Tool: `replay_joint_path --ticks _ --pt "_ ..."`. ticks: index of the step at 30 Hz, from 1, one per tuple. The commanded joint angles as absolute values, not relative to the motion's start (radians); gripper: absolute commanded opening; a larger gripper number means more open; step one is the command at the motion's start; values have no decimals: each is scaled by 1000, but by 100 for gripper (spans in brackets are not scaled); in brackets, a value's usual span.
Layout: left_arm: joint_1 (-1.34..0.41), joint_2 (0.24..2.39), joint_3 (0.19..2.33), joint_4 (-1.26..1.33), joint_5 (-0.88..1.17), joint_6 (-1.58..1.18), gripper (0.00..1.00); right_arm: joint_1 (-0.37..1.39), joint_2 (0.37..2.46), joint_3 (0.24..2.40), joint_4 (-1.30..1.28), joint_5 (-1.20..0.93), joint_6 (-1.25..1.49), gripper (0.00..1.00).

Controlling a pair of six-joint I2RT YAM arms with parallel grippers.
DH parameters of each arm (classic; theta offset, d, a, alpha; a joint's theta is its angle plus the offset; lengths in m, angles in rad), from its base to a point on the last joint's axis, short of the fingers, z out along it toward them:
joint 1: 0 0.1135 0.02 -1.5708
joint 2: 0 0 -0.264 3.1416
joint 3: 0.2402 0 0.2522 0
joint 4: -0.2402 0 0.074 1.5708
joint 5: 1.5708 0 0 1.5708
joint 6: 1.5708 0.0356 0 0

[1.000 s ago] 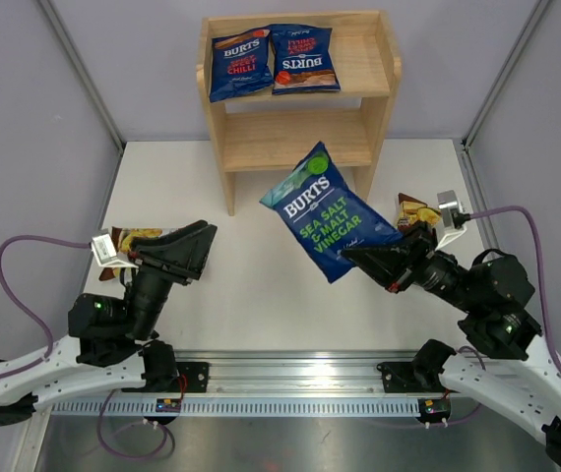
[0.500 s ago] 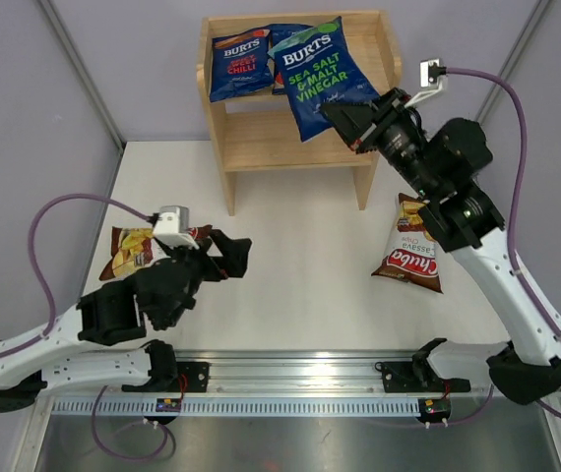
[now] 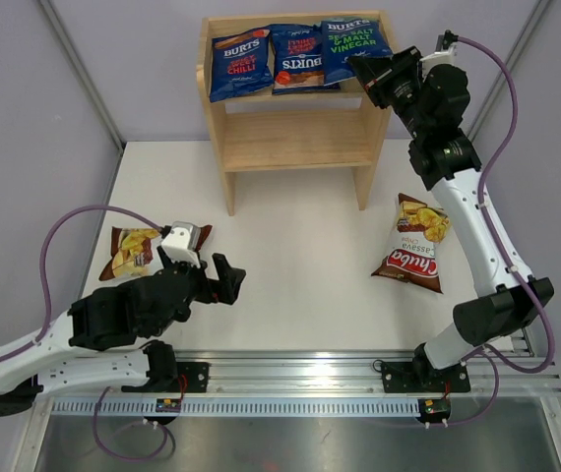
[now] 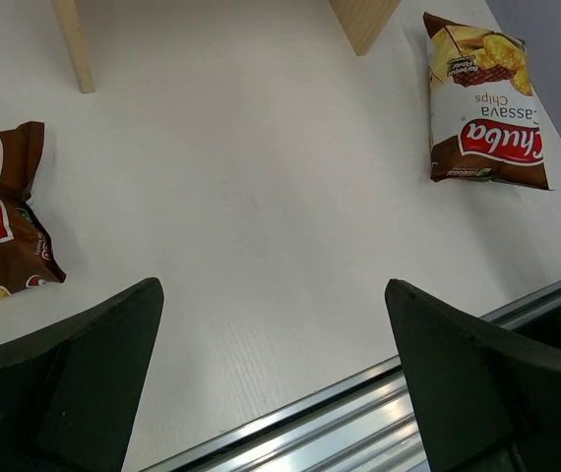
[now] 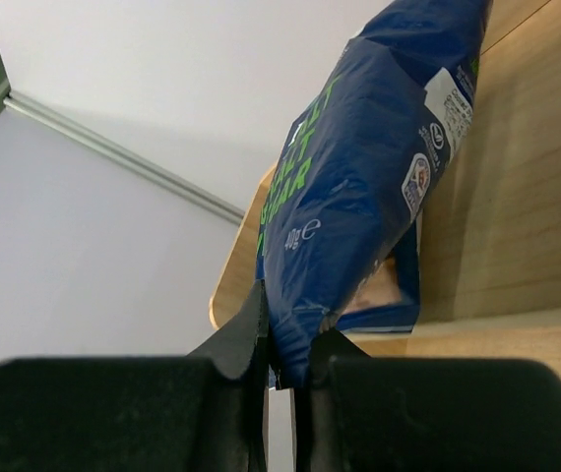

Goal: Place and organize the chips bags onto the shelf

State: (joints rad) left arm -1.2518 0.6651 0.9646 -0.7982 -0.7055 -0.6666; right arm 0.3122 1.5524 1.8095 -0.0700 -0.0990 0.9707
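**Blue salt & vinegar bag is up at the top tier**

My right arm is stretched tall from its base, elbow high, with the wrist level with the top tier of the wooden shelf [image 3: 290, 138]. The right gripper [image 3: 367, 71] has its fingers pinched tight on the crimped end of the green-lettered BURTS bag [image 3: 350, 41]. The right wrist cam shows that pinch clearly, with the bag tilting away over bare wood. From above, the bag sits at the right end of the top tier, just beside the middle BURTS bag [image 3: 302, 59]. The left BURTS bag [image 3: 240, 65] is next along, and both of those are red-lettered. I can't tell whether the green one's weight is on the board or on the grip.

The left arm is low and folded over the near-left part of the table [image 3: 300, 197]. The left gripper [image 3: 227, 279] points toward the middle, fingers spread wide with nothing between them. The left Chuba bag [image 3: 131, 252] lies flat just behind it. The right Chuba bag [image 3: 413, 246] lies flat near the shelf's right leg.

A second ago the right arm was crouched low, holding that bag over the table in front of the shelf. Half a second ago the bag was covering the middle one. The left gripper was narrower and sat right by the left Chuba bag. It has since swung toward the centre and opened up. The right Chuba bag was mostly hidden behind the right arm and is now in plain view.
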Motion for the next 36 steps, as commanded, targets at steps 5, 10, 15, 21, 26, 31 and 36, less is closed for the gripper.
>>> replay_joint_path --ticks 5,10,15,21,26,31,36 --pt "-1249 620 922 -804 -673 -647 99 290 1632 1931 5 -62 1066 0" --pt "-1249 601 901 -795 -657 -657 99 290 1663 1915 23 -15 1068 0" --pt "-1249 584 867 -773 -646 -661 99 310 1631 1836 32 78 1034 0" --pt "-1250 597 867 -755 -637 -661 99 314 1650 1828 5 109 1011 0" --pt "-1249 600 856 -747 -632 -664 99 324 1644 1829 -69 175 1002 0" --pt "-1249 600 850 -739 -630 -669 99 333 1686 1929 -184 172 1005 0" --pt "-1250 598 853 -742 -627 -672 99 339 1695 1956 -259 158 1046 0"
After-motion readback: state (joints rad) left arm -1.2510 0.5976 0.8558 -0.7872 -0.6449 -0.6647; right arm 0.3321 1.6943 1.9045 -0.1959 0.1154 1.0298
